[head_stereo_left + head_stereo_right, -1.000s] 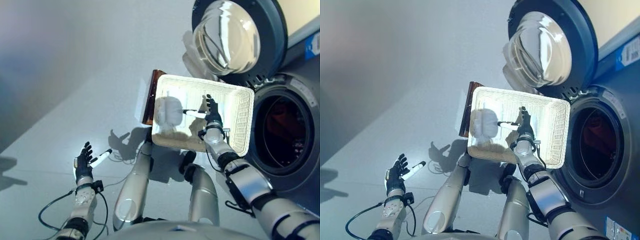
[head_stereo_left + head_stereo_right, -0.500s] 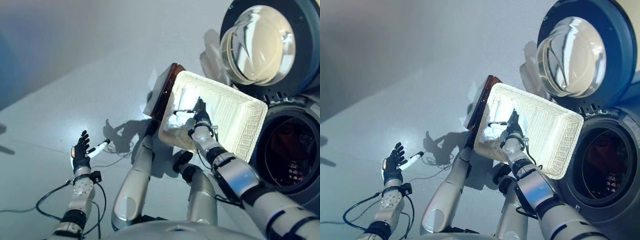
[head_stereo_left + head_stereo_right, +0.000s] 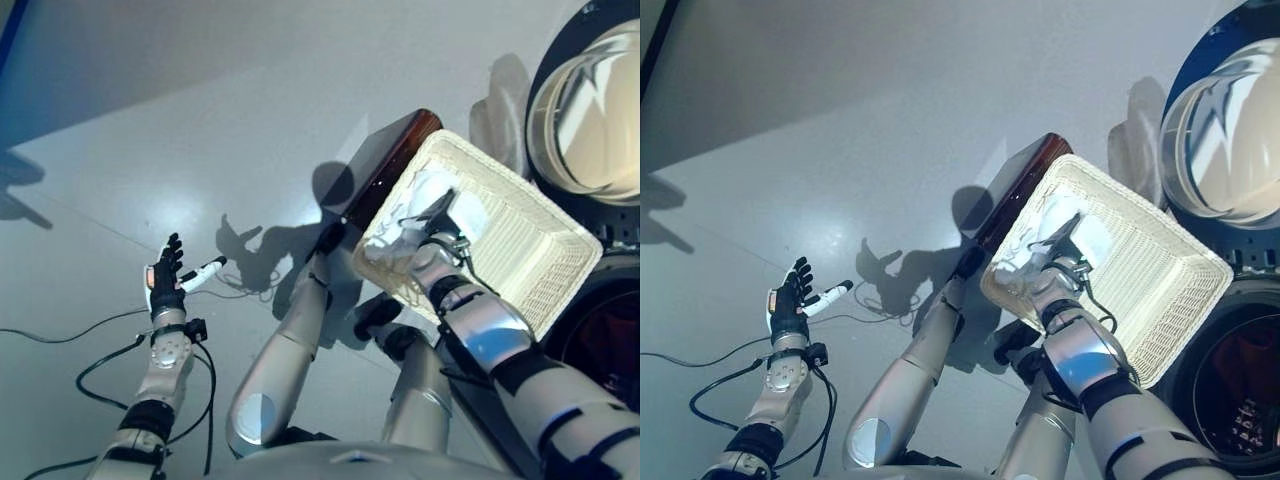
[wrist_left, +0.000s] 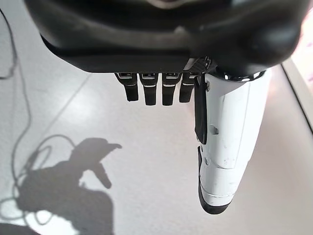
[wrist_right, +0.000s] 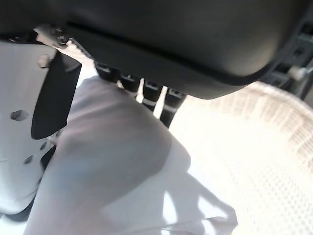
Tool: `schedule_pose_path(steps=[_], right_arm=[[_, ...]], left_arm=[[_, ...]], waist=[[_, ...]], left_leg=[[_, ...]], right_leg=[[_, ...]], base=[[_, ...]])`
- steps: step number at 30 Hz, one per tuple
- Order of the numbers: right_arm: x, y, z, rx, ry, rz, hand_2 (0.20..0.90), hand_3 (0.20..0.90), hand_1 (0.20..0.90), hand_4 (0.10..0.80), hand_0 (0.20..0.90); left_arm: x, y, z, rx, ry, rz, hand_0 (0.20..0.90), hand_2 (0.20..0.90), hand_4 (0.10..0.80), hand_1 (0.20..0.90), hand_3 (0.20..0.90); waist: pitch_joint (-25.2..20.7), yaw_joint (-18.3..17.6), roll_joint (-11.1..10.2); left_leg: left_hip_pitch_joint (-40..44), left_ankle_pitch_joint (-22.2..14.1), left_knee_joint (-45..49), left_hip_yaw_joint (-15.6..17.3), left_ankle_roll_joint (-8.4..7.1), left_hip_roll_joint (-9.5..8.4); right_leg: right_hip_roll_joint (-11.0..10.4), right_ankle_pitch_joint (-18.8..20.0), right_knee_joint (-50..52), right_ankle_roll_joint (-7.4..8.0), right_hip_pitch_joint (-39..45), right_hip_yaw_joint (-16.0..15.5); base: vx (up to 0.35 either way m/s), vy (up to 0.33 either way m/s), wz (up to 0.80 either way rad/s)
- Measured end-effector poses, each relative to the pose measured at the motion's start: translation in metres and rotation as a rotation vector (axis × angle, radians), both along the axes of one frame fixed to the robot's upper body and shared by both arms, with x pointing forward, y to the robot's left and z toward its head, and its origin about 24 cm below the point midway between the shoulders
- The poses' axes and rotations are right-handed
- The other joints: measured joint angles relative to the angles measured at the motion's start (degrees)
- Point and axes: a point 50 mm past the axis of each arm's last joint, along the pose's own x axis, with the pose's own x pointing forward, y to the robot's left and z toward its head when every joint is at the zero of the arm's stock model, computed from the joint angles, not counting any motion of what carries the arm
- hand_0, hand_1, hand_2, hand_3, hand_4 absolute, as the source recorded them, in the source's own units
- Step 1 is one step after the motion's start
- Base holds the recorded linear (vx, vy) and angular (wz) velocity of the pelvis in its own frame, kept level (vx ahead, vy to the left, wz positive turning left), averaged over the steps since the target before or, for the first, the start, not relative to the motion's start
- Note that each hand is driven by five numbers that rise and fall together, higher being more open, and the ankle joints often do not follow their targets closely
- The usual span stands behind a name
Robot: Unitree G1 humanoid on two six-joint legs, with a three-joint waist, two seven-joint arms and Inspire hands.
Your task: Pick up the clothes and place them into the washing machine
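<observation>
Right hand (image 3: 1052, 262) is starting to close on the white cloth (image 3: 1080, 232) inside the white wicker basket (image 3: 1160, 290), sitting beside the open washing machine (image 3: 1240, 390). Left hand (image 3: 790, 303) is hovering over the floor, fingers spread wide, holding nothing

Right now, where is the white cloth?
The cloth lies in the near-left corner of the white basket, right of centre in the eye views, under the right hand, beside the open washer door.
</observation>
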Motion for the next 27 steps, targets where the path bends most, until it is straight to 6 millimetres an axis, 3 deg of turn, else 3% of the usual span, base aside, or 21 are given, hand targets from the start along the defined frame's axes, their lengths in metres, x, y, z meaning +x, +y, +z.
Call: schedule_pose_path(steps=[1,2,3,6,7,8,9,12,17,20,23,27], right_arm=[[-0.002,-0.007,0.000,-0.016,0.005,-0.013,0.200,0.200,0.200,0.300,0.200],[-0.002,-0.010,0.001,-0.021,0.010,-0.020,0.200,0.200,0.200,0.300,0.200],[-0.002,-0.010,0.000,-0.019,0.016,-0.016,0.200,0.200,0.200,0.300,0.200],[-0.008,-0.017,-0.007,-0.023,0.053,-0.035,0.200,0.200,0.200,0.300,0.200],[-0.012,-0.019,-0.012,-0.011,0.069,-0.049,0.200,0.200,0.200,0.300,0.200],[-0.015,-0.020,-0.017,0.005,0.087,-0.050,0.200,0.200,0.200,0.300,0.200],[-0.017,-0.019,-0.022,0.013,0.108,-0.036,0.200,0.200,0.200,0.300,0.200],[-0.032,-0.017,-0.045,0.058,0.185,-0.029,0.200,0.200,0.200,0.300,0.200],[-0.055,-0.017,-0.075,0.146,0.272,-0.051,0.200,0.200,0.200,0.300,0.200],[-0.074,-0.029,-0.090,0.215,0.292,-0.126,0.200,0.200,0.200,0.300,0.200],[-0.084,-0.043,-0.093,0.272,0.284,-0.202,0.200,0.200,0.200,0.300,0.200],[-0.091,-0.068,-0.089,0.484,0.125,-0.376,0.200,0.200,0.200,0.300,0.200]], left_arm=[[0.000,-0.001,0.000,0.005,0.001,-0.007,0.900,0.900,0.800,0.900,0.900],[-0.002,-0.001,-0.003,0.004,0.014,-0.004,0.900,0.900,0.800,0.900,0.900],[-0.009,0.000,-0.008,0.003,0.041,0.005,0.900,0.900,0.800,0.900,0.900],[-0.007,-0.002,-0.006,0.006,0.024,-0.009,0.900,0.900,0.800,0.900,0.900],[-0.003,-0.004,-0.003,0.014,0.013,-0.021,0.900,0.900,0.800,0.900,0.900],[-0.005,-0.006,-0.008,0.015,0.040,-0.031,0.900,0.900,0.800,0.900,0.900],[-0.010,-0.007,-0.014,0.014,0.068,-0.034,0.900,0.900,0.800,0.900,0.900],[-0.017,-0.015,-0.022,0.011,0.102,-0.067,0.900,0.900,0.800,0.900,0.900],[-0.032,-0.017,-0.033,0.010,0.157,-0.093,0.900,0.900,0.800,0.900,0.900],[-0.048,-0.016,-0.044,-0.002,0.215,-0.092,0.900,0.900,0.800,0.900,0.900],[-0.056,-0.014,-0.052,-0.005,0.254,-0.088,0.900,0.900,0.800,0.900,0.900],[-0.063,-0.016,-0.059,-0.020,0.294,-0.104,0.900,0.900,0.800,0.900,0.900]], waist=[[0.0,0.4,0.0],[0.3,0.6,0.7],[0.2,1.4,1.7],[0.0,1.7,2.4],[0.0,1.3,2.4],[0.0,1.4,2.6],[-0.1,2.4,3.0],[-0.7,1.4,4.0],[-1.9,0.1,4.5],[-4.3,-1.0,5.0],[-6.2,-3.1,5.2],[-7.8,-4.7,5.7]], left_leg=[[-0.2,-1.1,0.0,0.5,-1.47,-0.16],[-0.3,-2.0,3.1,0.6,-1.23,-0.66],[0.0,-1.6,4.8,0.3,0.48,-1.00],[0.8,-1.7,2.8,1.7,0.42,-1.19],[0.6,-2.8,3.4,1.7,-0.93,-1.50],[0.3,-4.1,12.0,1.5,0.81,-1.97],[3.1,-6.5,11.6,1.0,4.69,-1.81],[5.8,-5.4,9.3,2.0,4.86,-1.96],[9.8,-4.3,6.0,4.0,5.46,-0.91],[13.0,-3.6,2.6,5.7,6.48,-0.17],[15.3,-2.9,0.2,6.8,7.22,0.27],[18.0,-2.5,-2.8,8.8,7.25,1.33]], right_leg=[[-0.3,0.1,-0.6,-0.14,-0.5,0.7],[-1.0,0.1,-0.2,-0.15,-0.2,0.7],[-1.1,0.1,1.3,-0.06,0.2,0.8],[-1.4,-0.6,1.9,-1.26,0.5,2.1],[-1.9,-0.5,0.4,-1.25,0.6,2.0],[-2.4,-0.5,0.5,-1.05,1.1,1.6],[-2.4,-0.2,0.4,-0.59,1.8,1.9],[-3.1,2.2,-1.5,1.15,4.4,2.2],[-2.7,5.7,-5.8,2.33,7.5,2.6],[-1.9,7.5,-9.7,3.20,10.1,3.9],[-1.0,8.9,-12.5,3.74,11.6,5.0],[0.0,11.0,-16.4,4.04,13.4,6.6]], base=[[0.006,0.004,-0.12],[0.014,-0.001,-0.32],[0.013,-0.003,-0.36],[0.019,-0.002,0.10],[0.044,-0.009,0.28],[0.049,0.004,-0.05],[0.036,-0.002,-0.25],[0.036,0.001,-0.03],[0.041,0.003,-0.15],[0.030,0.012,-0.30],[0.040,0.005,-0.25],[-0.021,0.043,-0.29]])
